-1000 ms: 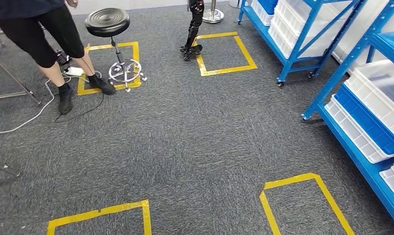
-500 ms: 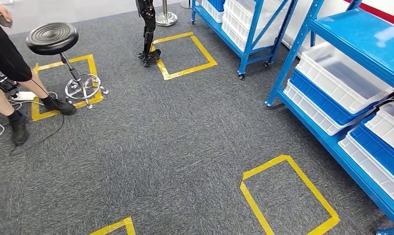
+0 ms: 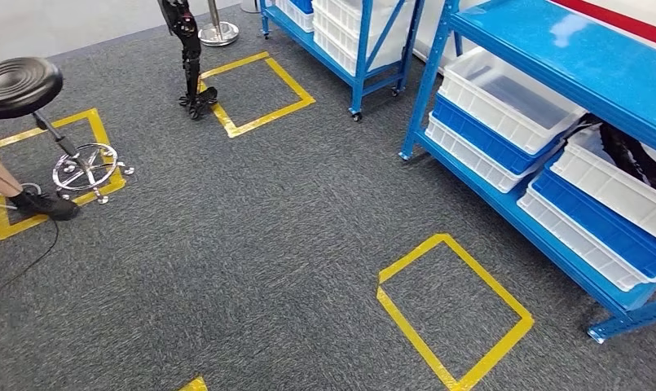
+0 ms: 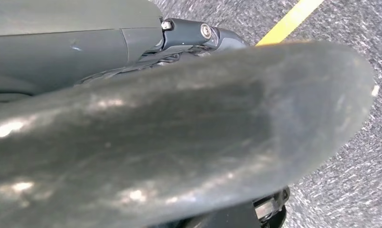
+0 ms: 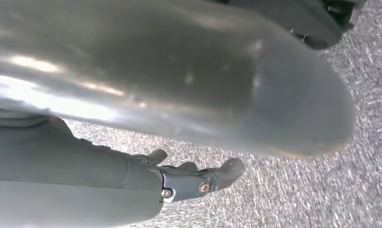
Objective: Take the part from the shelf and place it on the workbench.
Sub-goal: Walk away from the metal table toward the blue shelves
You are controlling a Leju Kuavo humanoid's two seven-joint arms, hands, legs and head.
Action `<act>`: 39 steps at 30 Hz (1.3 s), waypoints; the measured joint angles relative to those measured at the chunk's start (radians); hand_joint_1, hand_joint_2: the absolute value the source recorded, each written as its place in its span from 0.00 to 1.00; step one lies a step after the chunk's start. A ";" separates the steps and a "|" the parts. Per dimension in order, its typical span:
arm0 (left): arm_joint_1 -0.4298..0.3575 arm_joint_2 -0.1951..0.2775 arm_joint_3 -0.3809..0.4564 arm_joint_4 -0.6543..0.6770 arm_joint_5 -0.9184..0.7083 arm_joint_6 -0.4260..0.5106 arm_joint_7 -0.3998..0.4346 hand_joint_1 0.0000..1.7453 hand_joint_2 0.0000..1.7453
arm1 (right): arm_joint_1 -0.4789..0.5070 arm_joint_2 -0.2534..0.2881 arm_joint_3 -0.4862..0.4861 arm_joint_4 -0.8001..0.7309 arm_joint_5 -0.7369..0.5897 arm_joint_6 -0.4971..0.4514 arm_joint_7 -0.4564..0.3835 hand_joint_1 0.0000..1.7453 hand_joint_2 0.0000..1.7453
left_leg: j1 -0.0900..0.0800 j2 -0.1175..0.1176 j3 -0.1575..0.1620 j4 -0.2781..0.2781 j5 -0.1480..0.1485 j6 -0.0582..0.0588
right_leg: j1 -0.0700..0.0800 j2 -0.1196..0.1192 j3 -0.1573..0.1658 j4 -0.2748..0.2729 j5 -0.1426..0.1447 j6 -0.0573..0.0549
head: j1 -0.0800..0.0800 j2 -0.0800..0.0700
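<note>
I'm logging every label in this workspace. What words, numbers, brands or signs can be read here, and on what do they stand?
None: no text can be read in any view.
The white bins and blue bins on the blue shelf show no labels.
The yellow tape squares on the carpet are unmarked.
The black stool bears no writing.

Right hand hanging over grey carpet, fingers loosely extended, holding nothing; a blurred grey thumb crossing the frame's upper half.
</note>
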 joint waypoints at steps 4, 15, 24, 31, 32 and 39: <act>-0.002 0.000 0.000 0.000 0.000 0.000 0.000 0.00 0.00 | 0.003 -0.001 0.000 0.000 0.000 0.000 0.000 0.00 0.00 | 0.009 -0.073 -0.014 0.067 -0.051 -0.020 | -0.014 0.050 0.026 -0.014 0.019 -0.025 | -0.005 0.000; 0.003 -0.001 0.000 0.001 0.000 0.007 0.007 0.00 0.00 | 0.004 0.003 -0.001 0.000 0.001 -0.001 0.001 0.00 0.00 | 0.018 -0.200 -0.024 0.002 0.030 -0.019 | -0.013 0.202 0.025 -0.005 0.004 -0.008 | -0.009 0.000; 0.004 -0.002 0.000 0.000 -0.010 0.025 -0.001 0.00 0.00 | 0.005 0.002 -0.016 0.000 0.001 -0.001 0.002 0.00 0.00 | 0.012 -0.081 -0.020 -0.011 0.030 0.019 | -0.020 0.075 -0.140 0.285 -0.108 0.012 | 0.001 0.000; 0.002 -0.008 0.000 0.000 -0.018 0.035 -0.002 0.00 0.00 | 0.001 0.000 -0.022 0.000 0.005 -0.002 0.009 0.00 0.00 | 0.004 -0.002 0.006 -0.015 0.012 -0.014 | -0.005 0.002 0.005 -0.006 0.006 0.007 | 0.001 0.000; 0.000 -0.008 0.000 0.000 -0.019 0.035 -0.002 0.00 0.00 | 0.002 0.000 -0.023 0.000 0.006 -0.002 0.009 0.00 0.00 | 0.006 0.003 0.012 -0.015 0.009 -0.020 | -0.011 0.017 0.009 -0.009 0.010 -0.001 | 0.001 0.000; 0.004 -0.009 0.000 -0.001 -0.021 0.038 -0.003 0.00 0.00 | 0.005 0.004 -0.024 0.000 0.007 -0.003 0.009 0.00 0.00 | 0.015 -0.129 -0.115 0.260 -0.121 -0.040 | -0.022 0.112 0.030 -0.017 0.022 -0.030 | -0.012 0.000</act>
